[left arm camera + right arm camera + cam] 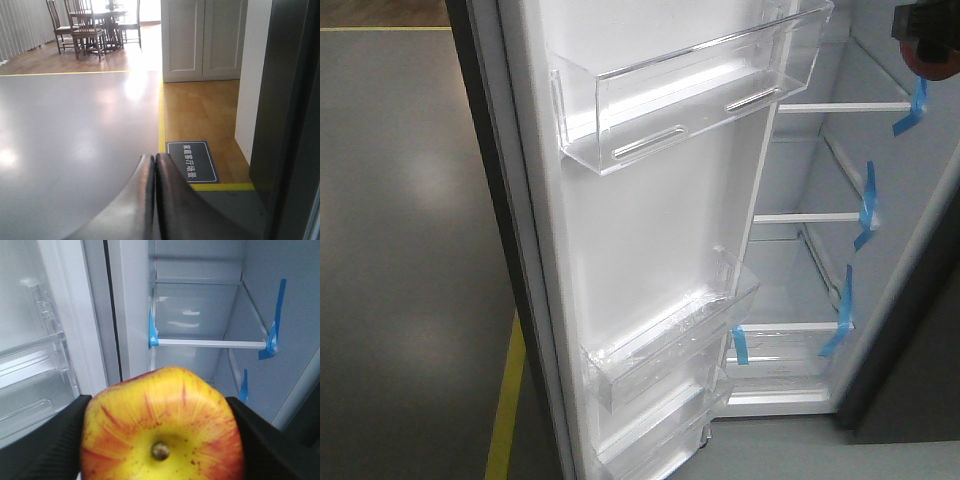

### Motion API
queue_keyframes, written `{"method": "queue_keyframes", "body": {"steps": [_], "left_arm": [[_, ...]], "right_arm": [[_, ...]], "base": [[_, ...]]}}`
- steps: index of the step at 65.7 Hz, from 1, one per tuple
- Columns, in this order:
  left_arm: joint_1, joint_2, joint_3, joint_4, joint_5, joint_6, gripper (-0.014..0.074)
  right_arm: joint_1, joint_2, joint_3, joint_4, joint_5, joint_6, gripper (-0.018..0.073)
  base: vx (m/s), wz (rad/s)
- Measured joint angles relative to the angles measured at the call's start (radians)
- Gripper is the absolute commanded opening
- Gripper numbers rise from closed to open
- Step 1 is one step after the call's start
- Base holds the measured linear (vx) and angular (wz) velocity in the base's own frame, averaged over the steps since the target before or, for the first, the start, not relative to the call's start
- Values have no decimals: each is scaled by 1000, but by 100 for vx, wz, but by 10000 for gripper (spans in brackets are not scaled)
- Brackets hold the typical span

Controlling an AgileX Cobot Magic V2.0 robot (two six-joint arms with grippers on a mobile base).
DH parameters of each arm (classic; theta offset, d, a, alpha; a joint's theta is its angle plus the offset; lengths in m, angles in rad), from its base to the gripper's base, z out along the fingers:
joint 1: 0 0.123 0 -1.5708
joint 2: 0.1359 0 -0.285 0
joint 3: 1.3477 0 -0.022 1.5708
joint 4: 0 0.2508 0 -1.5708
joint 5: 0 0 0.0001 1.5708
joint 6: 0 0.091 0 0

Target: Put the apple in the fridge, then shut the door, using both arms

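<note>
Across the left and centre of the exterior front-facing view, the door [650, 230] stands wide open, its white inner face and clear bins [690, 90] turned to the camera. To the right lies the fridge [790, 170] cavity, with white shelves [810, 217] and strips of blue tape [867, 205]. No apple lies on any shelf seen here. A dark shape with a red edge [925, 40] in the upper right corner is probably the carrying arm, but it is too blurred to tell. From the left wrist-mounted view, the left gripper [153, 162] at bottom centre has its jaws pressed together with nothing between them. It faces a grey floor [75, 130], a yellow line [161, 120] and a dark floor mat [192, 161], with a dark grey panel [285, 100] along the right edge, likely the fridge's outside. From the right wrist-mounted view, the apple [162, 415] fills the lower centre, stem dimple towards the lens. The right gripper [160, 445] is spread to the fruit's full width, and its black fingers [50, 440] clamp it on both sides. Beyond it, in the upper right, a taped shelf [210, 343] waits, not yet reached. By my reading the apple is held and aimed at the cavity, so setting it down, letting go and closing the door are all left to do.
</note>
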Motion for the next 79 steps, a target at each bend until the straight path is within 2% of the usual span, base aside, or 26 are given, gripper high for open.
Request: {"method": "queue_keyframes", "body": {"steps": [79], "left_arm": [[0, 0, 0, 0, 0, 0, -6]], "right_arm": [[0, 0, 0, 0, 0, 0, 168]], "base": [[1, -1]]}}
